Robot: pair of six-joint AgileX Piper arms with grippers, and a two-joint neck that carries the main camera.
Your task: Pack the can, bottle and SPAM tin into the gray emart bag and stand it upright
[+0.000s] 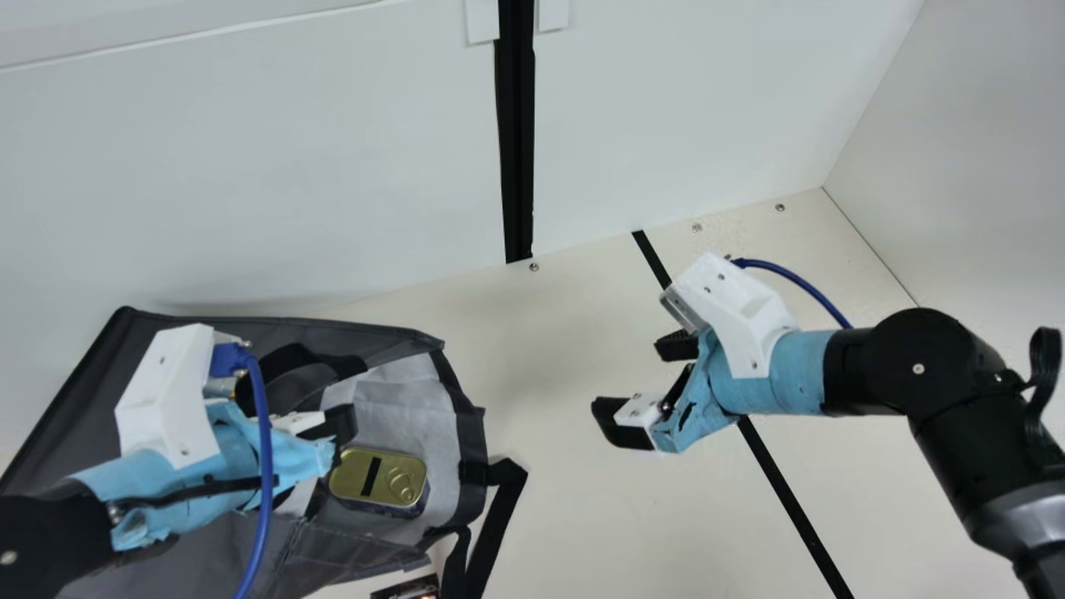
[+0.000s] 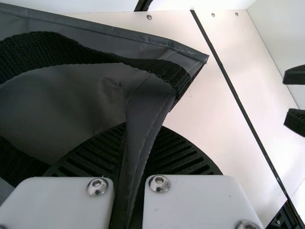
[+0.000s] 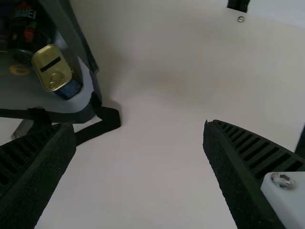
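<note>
- The bag [image 1: 79, 399] looks soft and slumped; a lift from one side may fold it over its load rather than stand it up.
- The left gripper [image 2: 140, 143] has its jaws pinched on a fold of the bag's cloth. With so thin a bite, the fold may slip free or drag the whole bag askew.
- A dark printed drink [image 3: 24, 36], can or bottle, I cannot tell which, is inside the bag beside the tin. If the bag tilts, it may roll or knock the tin.
- The tin [image 1: 387, 478] sits in the bag near its mouth, lid showing, and may slide out if that end dips.
- The strap [image 1: 491, 516] trails onto the table [image 1: 566, 499], where it may snag or get trapped under the bag.
- The right gripper [image 1: 628, 376] is spread wide, holding nothing, apart from the bag; one-armed pulling may therefore twist the load.
</note>
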